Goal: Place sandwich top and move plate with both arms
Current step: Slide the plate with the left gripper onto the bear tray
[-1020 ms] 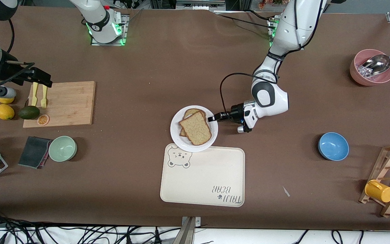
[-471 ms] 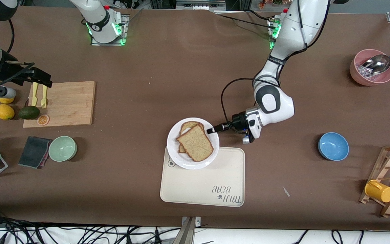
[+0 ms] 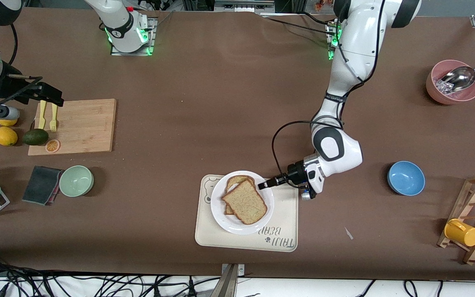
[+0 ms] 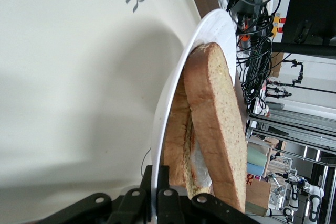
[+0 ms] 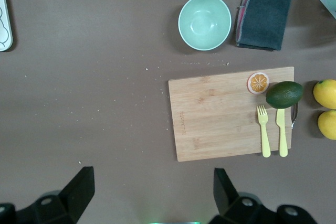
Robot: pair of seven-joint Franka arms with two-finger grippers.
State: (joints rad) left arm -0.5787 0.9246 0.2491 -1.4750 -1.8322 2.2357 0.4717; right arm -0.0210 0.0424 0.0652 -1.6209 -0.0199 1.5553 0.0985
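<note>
Cream tray (image 3: 281,214) reads "TAIJI BEAR"; left pincer (image 3: 264,184) pinches the plate (image 3: 221,214); right pincer (image 5: 149,203) spread.

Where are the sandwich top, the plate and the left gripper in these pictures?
sandwich top (image 3: 247,203), front view, middle of the upper slice's speckled face.
plate (image 3: 220,216), front view, bare white rim toward the right arm's end.
left gripper (image 3: 262,185), front view, fingertips clamped on the plate's rim.
</note>
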